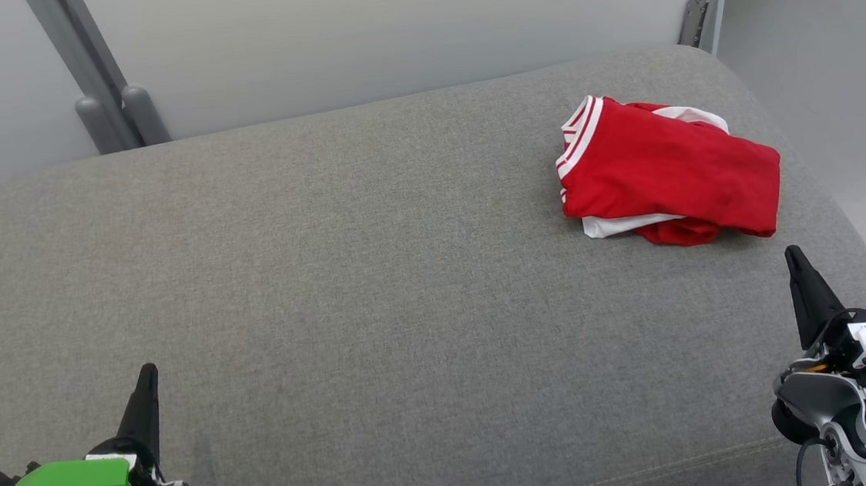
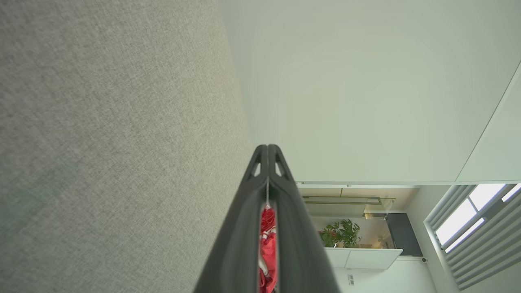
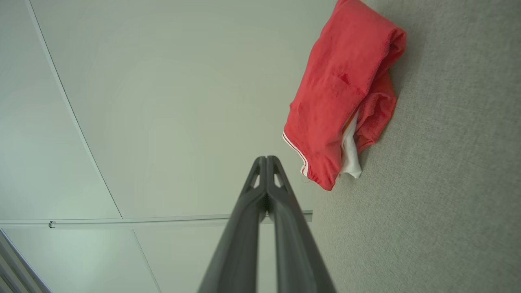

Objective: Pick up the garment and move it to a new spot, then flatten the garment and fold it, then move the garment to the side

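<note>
While left hand [image 1: 148, 371], right hand [image 1: 791, 252] closed, garment [image 1: 666, 167] bundled on cushion [image 1: 366, 279].

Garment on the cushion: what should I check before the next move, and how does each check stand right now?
1. The garment lies wholly on the grey cushion: ok.
2. The garment lies flat: not ok, it is bunched and a white sleeve pokes out.
3. The left gripper is empty: ok, shut and far from the garment.
4. The right gripper is ready to grasp: not ok, shut and apart from the garment.
5. Bare cushion between right gripper and garment: ok.
6. Which face is up: cannot tell, no lettering shows.
</note>
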Controlling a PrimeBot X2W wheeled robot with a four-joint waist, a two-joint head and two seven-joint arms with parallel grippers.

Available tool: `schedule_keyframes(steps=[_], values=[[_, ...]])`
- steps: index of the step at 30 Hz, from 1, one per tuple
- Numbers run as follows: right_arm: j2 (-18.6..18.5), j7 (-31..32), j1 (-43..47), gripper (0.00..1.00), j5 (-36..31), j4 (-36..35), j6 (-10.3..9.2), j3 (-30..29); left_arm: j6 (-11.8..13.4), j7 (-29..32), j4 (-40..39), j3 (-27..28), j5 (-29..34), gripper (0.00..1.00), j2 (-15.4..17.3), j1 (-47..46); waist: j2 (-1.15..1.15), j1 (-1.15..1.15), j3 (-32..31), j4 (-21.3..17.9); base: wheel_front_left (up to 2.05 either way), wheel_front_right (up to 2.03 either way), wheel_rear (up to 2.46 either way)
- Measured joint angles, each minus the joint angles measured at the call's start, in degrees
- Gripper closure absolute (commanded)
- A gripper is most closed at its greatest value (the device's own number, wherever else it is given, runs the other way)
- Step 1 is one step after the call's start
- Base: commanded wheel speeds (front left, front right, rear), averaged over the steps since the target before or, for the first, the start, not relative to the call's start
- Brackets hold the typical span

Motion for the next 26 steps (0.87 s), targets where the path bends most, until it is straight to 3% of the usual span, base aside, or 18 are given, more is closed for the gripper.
schedule_keyframes(steps=[26], values=[[0.02,0.05,-0.03,1.00,0.00,-0.04,0.00,-0.08,0.00,0.01,0.02,0.08,0.00,1.00,-0.08,-0.01,0.00,0.00,0.01,0.00,0.00,0.00,0.00]])
